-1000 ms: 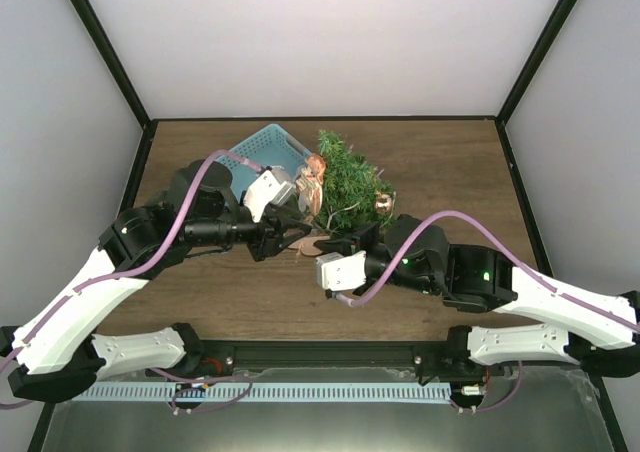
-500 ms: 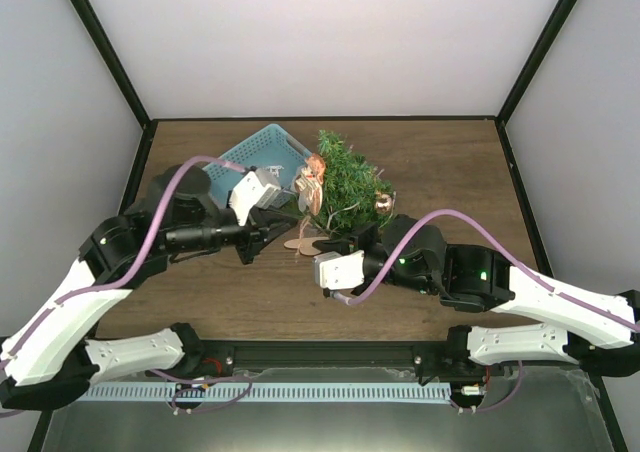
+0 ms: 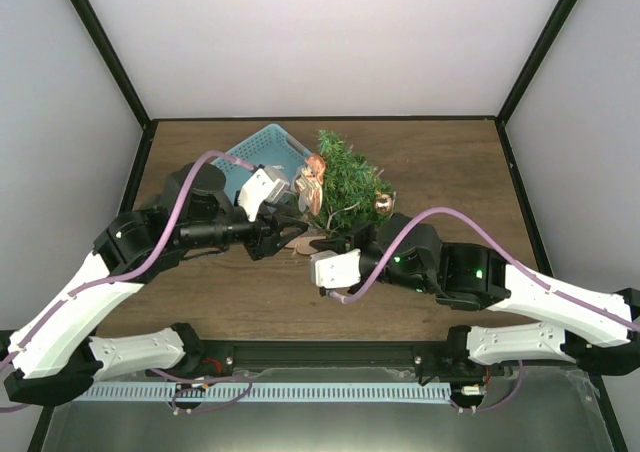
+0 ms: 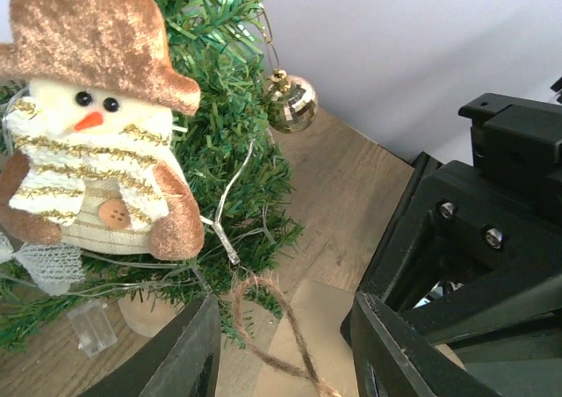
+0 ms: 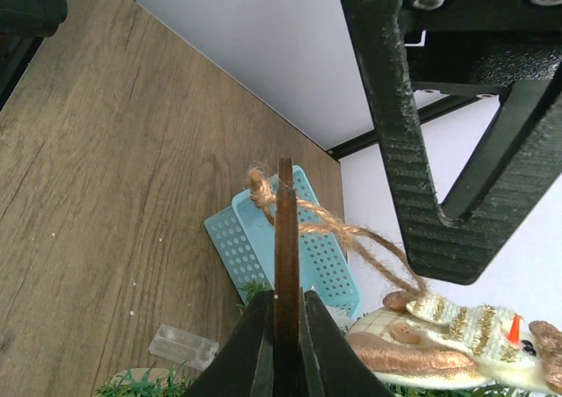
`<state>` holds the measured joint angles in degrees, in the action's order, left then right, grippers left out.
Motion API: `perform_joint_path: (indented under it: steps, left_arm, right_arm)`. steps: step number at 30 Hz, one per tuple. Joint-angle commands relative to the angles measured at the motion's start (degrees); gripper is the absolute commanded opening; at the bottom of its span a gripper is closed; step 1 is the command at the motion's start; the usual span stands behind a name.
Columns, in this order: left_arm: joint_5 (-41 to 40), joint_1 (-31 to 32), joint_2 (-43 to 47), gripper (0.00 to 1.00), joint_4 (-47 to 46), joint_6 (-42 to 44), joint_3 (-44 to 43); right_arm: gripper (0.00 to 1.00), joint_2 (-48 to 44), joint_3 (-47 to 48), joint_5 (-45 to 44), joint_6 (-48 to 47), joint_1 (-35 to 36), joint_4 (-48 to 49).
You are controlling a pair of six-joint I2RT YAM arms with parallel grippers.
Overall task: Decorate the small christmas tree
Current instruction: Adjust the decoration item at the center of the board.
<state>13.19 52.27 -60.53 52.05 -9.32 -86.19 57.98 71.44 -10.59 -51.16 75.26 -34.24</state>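
Plush cloth snowman [image 4: 97, 177]; glossy gold bauble [image 4: 291, 103]; rough twine [image 5: 259, 184]; matt woodgrain table [image 5: 105, 195]; plastic-needled small christmas tree [image 4: 219, 125].

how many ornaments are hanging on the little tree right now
2: a plush snowman in a brown hat on the left side of the small green christmas tree, and a shiny gold ball on its right side. Others may be hidden behind the branches.
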Motion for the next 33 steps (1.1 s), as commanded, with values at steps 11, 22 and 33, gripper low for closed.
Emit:
perform_joint_path:
  steps: [11,22,33]
  left_arm:
    - [-2.8,-0.1,1.6,0.34,1.7,1.1,2.0]
    - [-3.0,-0.1,7.1,0.04,-4.7,2.7,5.1]
    - [6.8,-0.1,15.7,0.04,-34.7,-2.9,18.5]
  right_arm:
    - [0.01,1.3,3.5,-0.4,1.3,0.4,0.5]
    - [0.01,1.2,3.1,-1.5,5.5,0.3,1.4]
    - [0.01,-11.0,-10.5,5.1,30.0,0.3,16.1]
